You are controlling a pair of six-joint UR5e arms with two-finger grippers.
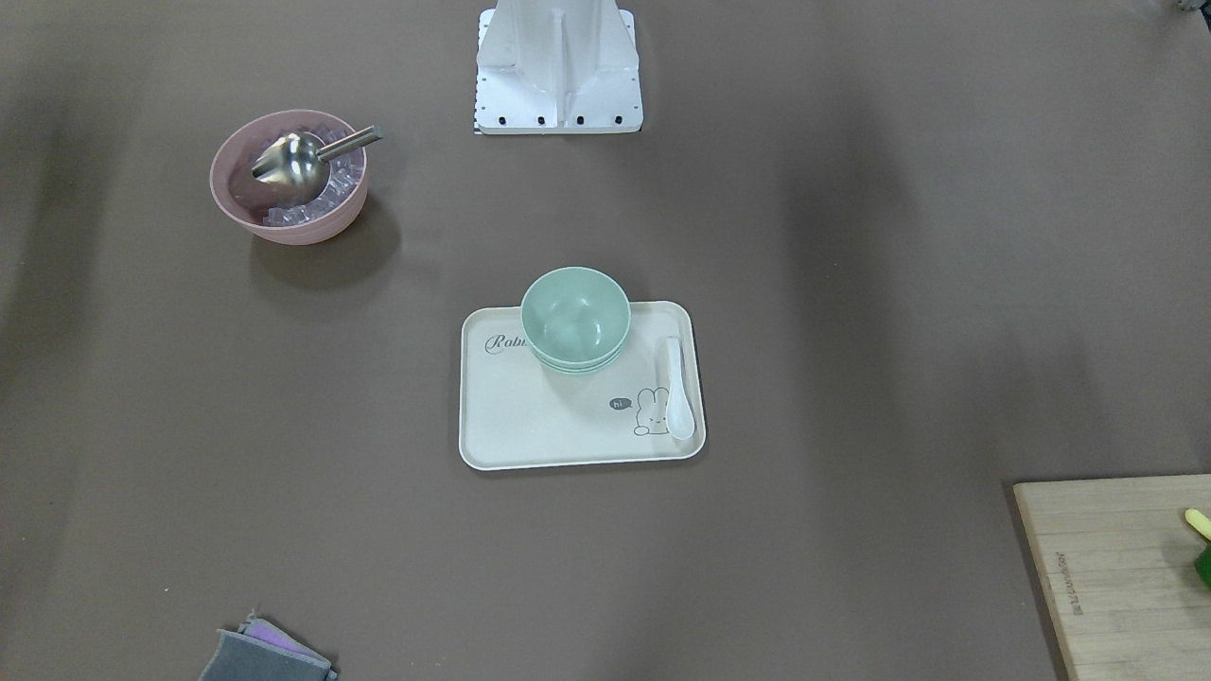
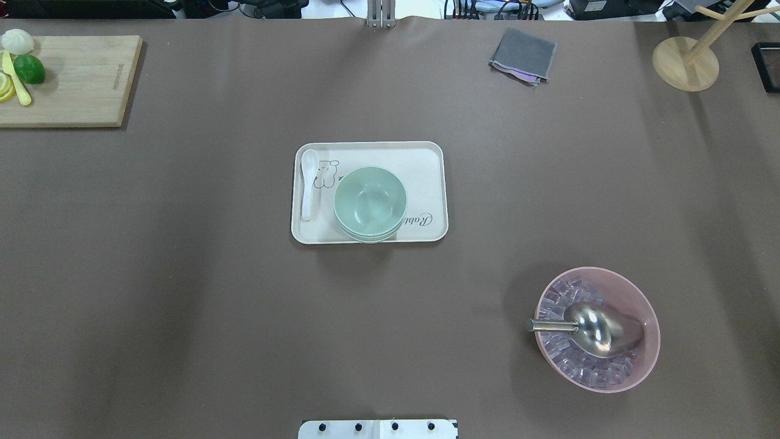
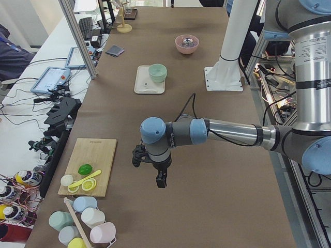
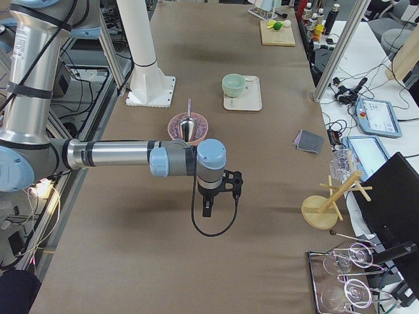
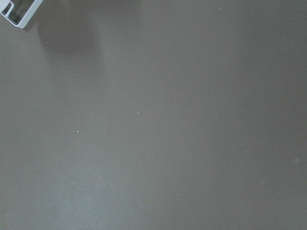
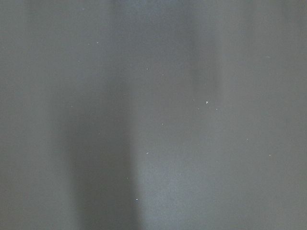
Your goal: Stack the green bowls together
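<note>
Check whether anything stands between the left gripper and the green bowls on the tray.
Nothing visible does. The left gripper hangs over the table, and only bare tabletop lies between it and the green bowls, nested on the tray. The cutting board lies aside.

The brown table [image 2: 183,274] carries a tray [image 2: 426,177], pink bowl [image 2: 640,299], cutting board [image 2: 79,79] and grey cloth [image 2: 523,53].

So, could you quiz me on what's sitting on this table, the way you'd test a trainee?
1. True or false: the green bowls are nested in one stack on the tray.
2. What lies on the tray beside that stack? A) a white spoon B) a fork C) a knife
3. Fill in: the metal scoop rests in the ___ bowl.

Key: 1 true. 2 A. 3 pink: the scoop lies in the pink bowl, on clear cubes.
</note>
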